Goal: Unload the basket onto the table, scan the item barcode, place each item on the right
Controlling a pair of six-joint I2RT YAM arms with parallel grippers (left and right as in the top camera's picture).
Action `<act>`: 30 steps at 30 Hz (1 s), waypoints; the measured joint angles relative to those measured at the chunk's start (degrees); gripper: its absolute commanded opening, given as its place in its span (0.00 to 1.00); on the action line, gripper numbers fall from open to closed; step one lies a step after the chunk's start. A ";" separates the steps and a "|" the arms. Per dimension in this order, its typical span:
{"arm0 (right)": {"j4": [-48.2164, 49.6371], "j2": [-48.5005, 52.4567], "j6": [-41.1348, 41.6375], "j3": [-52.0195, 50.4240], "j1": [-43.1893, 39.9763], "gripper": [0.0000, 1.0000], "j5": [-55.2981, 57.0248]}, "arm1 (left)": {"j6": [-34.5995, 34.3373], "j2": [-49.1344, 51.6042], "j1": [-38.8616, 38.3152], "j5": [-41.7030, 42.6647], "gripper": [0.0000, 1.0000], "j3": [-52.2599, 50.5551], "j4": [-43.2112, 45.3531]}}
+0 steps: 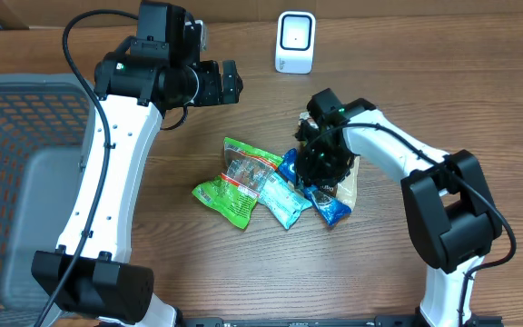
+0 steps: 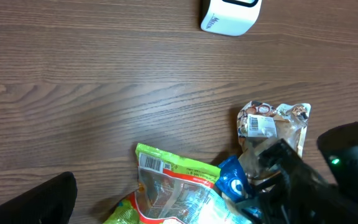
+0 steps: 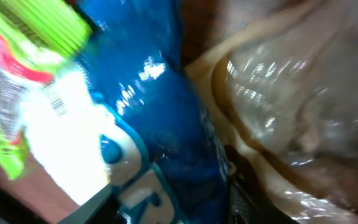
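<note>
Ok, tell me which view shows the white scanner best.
The overhead view: the white scanner is whole in frame, its front visible. The left wrist view catches only its lower part, cropped by the frame's top edge. The right wrist view shows none of it, just a blue packet and others up close.

The overhead camera looked down on the whole tabletop [image 1: 243, 263]. The left wrist camera hung well above the wood, tilted down and forward, sharing the white scanner [image 1: 295, 43] and the packet pile [image 1: 261, 186] with the overhead. The right wrist camera sat blurringly close against the blue packet [image 3: 160, 124].
</note>
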 measured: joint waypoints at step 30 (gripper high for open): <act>1.60 3.28 -9.33 1.05 -4.90 0.04 -9.57 | 0.00 0.00 0.00 0.02 1.00 0.00 0.00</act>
